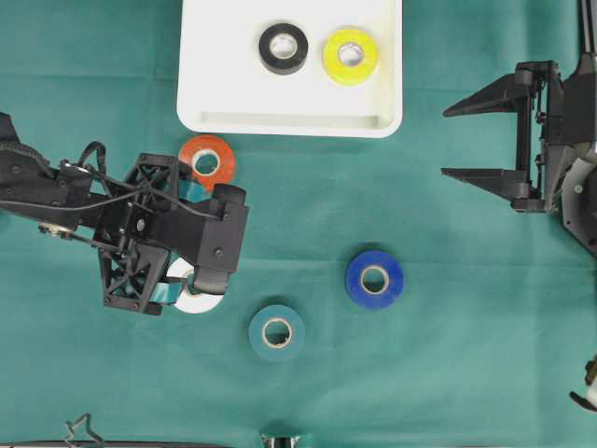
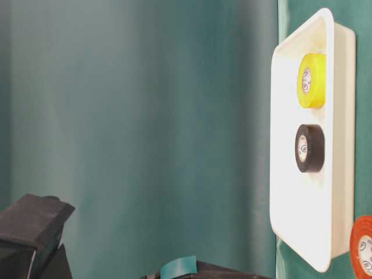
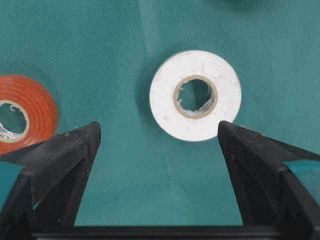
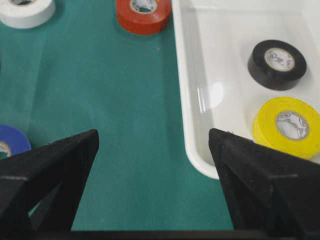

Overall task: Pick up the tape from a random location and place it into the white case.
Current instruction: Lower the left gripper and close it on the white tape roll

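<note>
The white case (image 1: 224, 84) lies at the top middle and holds a black tape (image 1: 284, 48) and a yellow tape (image 1: 350, 56). On the green cloth lie an orange tape (image 1: 207, 161), a white tape (image 3: 167, 100), a teal tape (image 1: 276, 332) and a blue tape (image 1: 374, 278). My left gripper (image 3: 158, 127) hangs open over the cloth. The white roll lies just ahead of its right fingertip, untouched, and the orange tape (image 3: 37, 107) is outside its left finger. My right gripper (image 4: 154, 134) is open and empty beside the case's corner (image 4: 200, 160).
The left arm's body covers part of the white tape (image 1: 196, 301) in the overhead view. The right gripper (image 1: 446, 143) sits at the right edge, level with the case's near rim. Green cloth covers the whole table.
</note>
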